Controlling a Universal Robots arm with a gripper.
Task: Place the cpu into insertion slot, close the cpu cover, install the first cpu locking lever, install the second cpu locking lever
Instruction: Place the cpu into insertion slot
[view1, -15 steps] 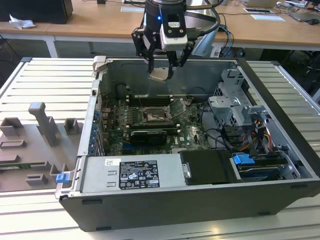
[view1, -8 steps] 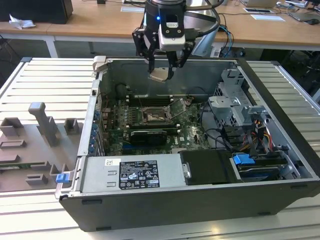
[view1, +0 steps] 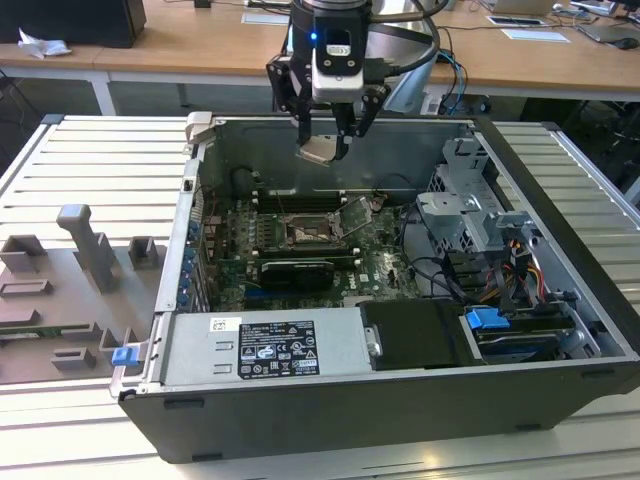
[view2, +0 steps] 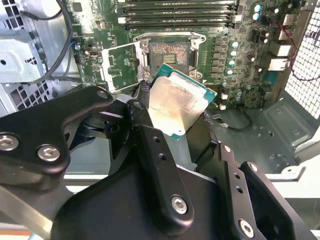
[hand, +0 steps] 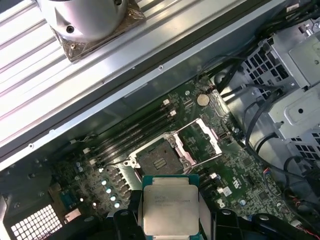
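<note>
Black linkage bars of the gripper (view2: 175, 127) sit closest in the second wrist view, its fingers clenched on opposite edges of the cpu (view2: 177, 102), which hangs tilted with its pale metal lid (smeared, with a green border) facing the camera. In the exterior view the gripper holds the chip in the air above the rear part of the open computer case (view1: 300, 430), well apart from the motherboard (view1: 385, 265) below. The insertion slot (view1: 305, 232) lies bare on the green board, its dark centre ringed by a silver rim, with nothing seated in it. The cpu cover (view1: 356, 216) stands swung up and open on the side of the slot toward the exterior view's right. Long memory slots (view1: 300, 195) run just behind the slot, and a black graphics card (view1: 295, 272) lies just in front of it. A power supply (view1: 265, 345) fills the case's near edge. The case rests on a slatted metal tabletop (view1: 100, 160), with grey fixtures (view1: 95, 260) at the exterior view's left.
</note>
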